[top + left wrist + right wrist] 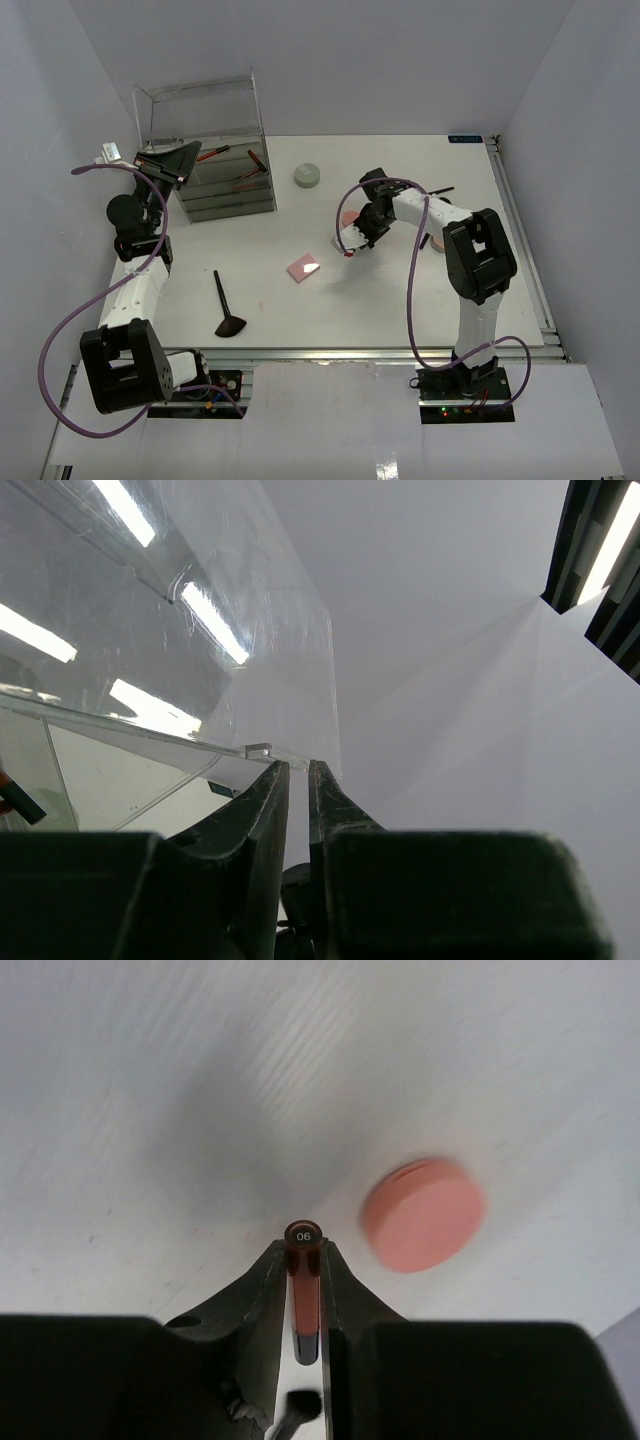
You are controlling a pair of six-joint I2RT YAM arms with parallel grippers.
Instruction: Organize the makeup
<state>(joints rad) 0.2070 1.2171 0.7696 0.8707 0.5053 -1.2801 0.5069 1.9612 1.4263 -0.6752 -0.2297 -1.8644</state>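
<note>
a slim red stick [306, 1295], its round end cap marked "06", was pinched between the pressed-together jaws of the right gripper [304, 1252], above the white table [400, 300] near its middle. a pink disc [423, 1213] lay on the table at 2 o'clock from the stick's tip, near but apart. from above, a pink square compact [303, 267] lay at 8 o'clock from that gripper, a grey round jar [307, 176] at 11 o'clock, and a black-handled brush [224, 305] further out at 8 o'clock. at 10 o'clock stood a clear drawer box [215, 195] with red sticks inside. the left gripper [297, 770] was at the box's left corner, jaws nearly pressed together; whether they pinched the clear plastic could not be told.
</note>
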